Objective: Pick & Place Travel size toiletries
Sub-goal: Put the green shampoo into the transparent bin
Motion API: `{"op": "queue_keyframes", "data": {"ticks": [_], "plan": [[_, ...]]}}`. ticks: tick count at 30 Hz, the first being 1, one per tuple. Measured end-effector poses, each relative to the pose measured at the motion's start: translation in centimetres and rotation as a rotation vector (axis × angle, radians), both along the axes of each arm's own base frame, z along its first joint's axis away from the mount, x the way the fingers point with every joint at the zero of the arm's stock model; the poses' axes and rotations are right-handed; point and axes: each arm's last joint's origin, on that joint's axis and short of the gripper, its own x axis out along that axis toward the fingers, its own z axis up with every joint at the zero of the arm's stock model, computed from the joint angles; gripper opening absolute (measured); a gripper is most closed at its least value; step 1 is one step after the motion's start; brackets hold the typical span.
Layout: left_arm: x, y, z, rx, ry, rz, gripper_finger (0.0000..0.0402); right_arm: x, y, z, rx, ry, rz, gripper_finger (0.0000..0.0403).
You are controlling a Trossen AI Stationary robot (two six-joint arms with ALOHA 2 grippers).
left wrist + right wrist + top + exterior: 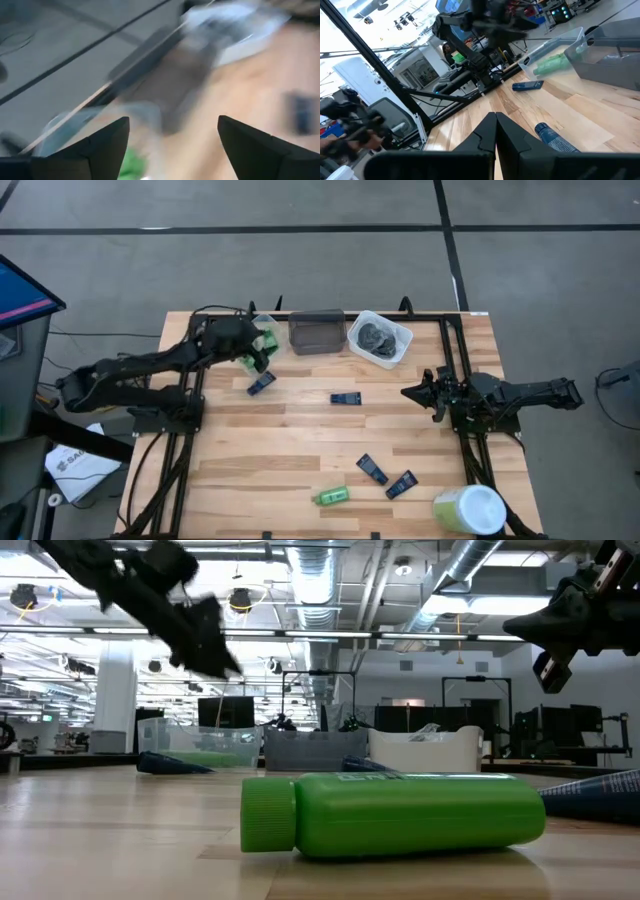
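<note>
Overhead, the left gripper [262,360] hangs with its fingers spread and empty beside the clear tub [268,337] at the table's far-left corner, where green bottles already lie. Below it on the wooden table [300,450] rests a dark blue sachet [261,383], the nearest loose item, well below the fingertips and not touching them. A second sachet [346,398] sits mid-table, two more [372,469] [402,484] lie toward the near edge, and a green bottle [332,496] lies on its side beside them. Dark grey lumps [376,338] fill the white tub [401,332], next to a dark tub [316,332]. The right gripper [413,392] waits at the table's right side, fingers pressed together, well apart from everything. The sachets look light, flat and pliable, likely slippery; a pinch across the narrow width, near the middle, would probably suit. The bottle appears rigid and prone to rolling, best taken across its body.
</note>
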Motion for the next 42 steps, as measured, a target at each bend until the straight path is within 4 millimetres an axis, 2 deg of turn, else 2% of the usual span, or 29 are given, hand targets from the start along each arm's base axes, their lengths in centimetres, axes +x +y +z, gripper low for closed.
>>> {"op": "queue_keyframes", "data": {"ticks": [3, 6, 10, 13, 21, 25, 29, 35, 42], "plan": [[0.2, -3.0, 2.0, -0.025, -0.139, -0.13, 0.0302, 0.0, 0.0, 0.0, 0.0, 0.0, 0.0, 0.0], [0.3, -6.3, 3.1, -0.053, -0.212, -0.272, 0.0298, 0.0, 0.0, 0.0, 0.0, 0.0, 0.0, 0.0], [0.8, -10.9, 3.7, -0.104, -0.269, -0.482, 0.0297, 0.0, 0.0, 0.0, 0.0, 0.0, 0.0, 0.0], [1.2, -14.3, 3.5, -0.122, -0.281, -0.575, 0.0297, 0.0, 0.0, 0.0, 0.0, 0.0, 0.0, 0.0], [2.4, -22.3, 0.7, -0.147, -0.278, -0.643, 0.0297, 0.0, 0.0, 0.0, 0.0, 0.0, 0.0, 0.0], [3.5, -25.5, -1.6, -0.178, -0.294, -0.665, 0.0297, 0.0, 0.0, 0.0, 0.0, 0.0, 0.0, 0.0], [5.2, -28.5, -3.7, -0.159, -0.224, -0.71, 0.0297, 0.0, 0.0, 0.0, 0.0, 0.0, 0.0, 0.0], [8.2, -31.5, -6.5, -0.083, -0.127, -0.747, 0.0297, 0.0, 0.0, 0.0, 0.0, 0.0, 0.0, 0.0], [10.5, -33.3, -9.4, -0.08, -0.067, -0.731, 0.0292, 0.0, 0.0, 0.0, 0.0, 0.0, 0.0, 0.0]]}}
